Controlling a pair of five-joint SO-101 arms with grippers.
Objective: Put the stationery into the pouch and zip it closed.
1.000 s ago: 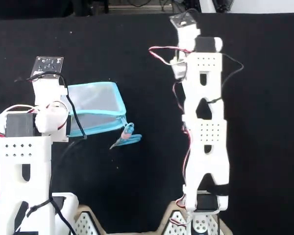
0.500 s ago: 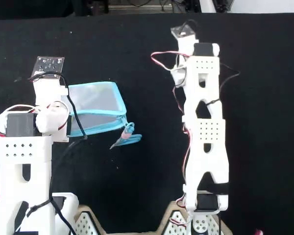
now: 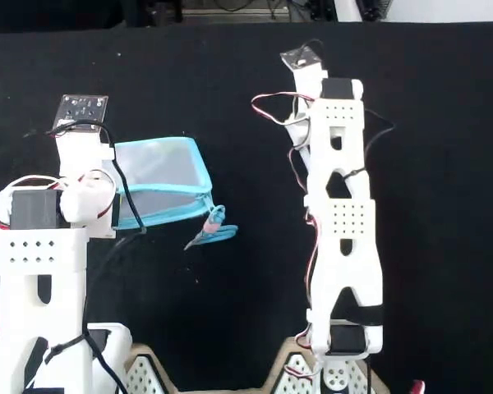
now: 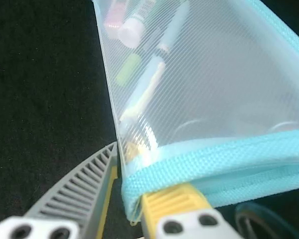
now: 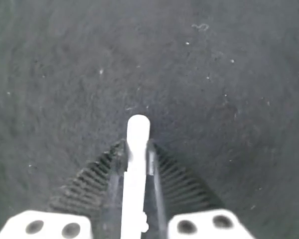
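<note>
right gripper [image 5: 136, 148] clamps pen [image 5: 138, 124], stationery [image 4: 139, 94] inside pouch [image 4: 229, 89]

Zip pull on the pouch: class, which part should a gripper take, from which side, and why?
Probably the blue cord loop trailing from the pouch corner, coming from the right arm's side: it lies flat on bare cloth, clear of the fabric, while the left gripper pins the other end. The right gripper holds a white stick.
</note>
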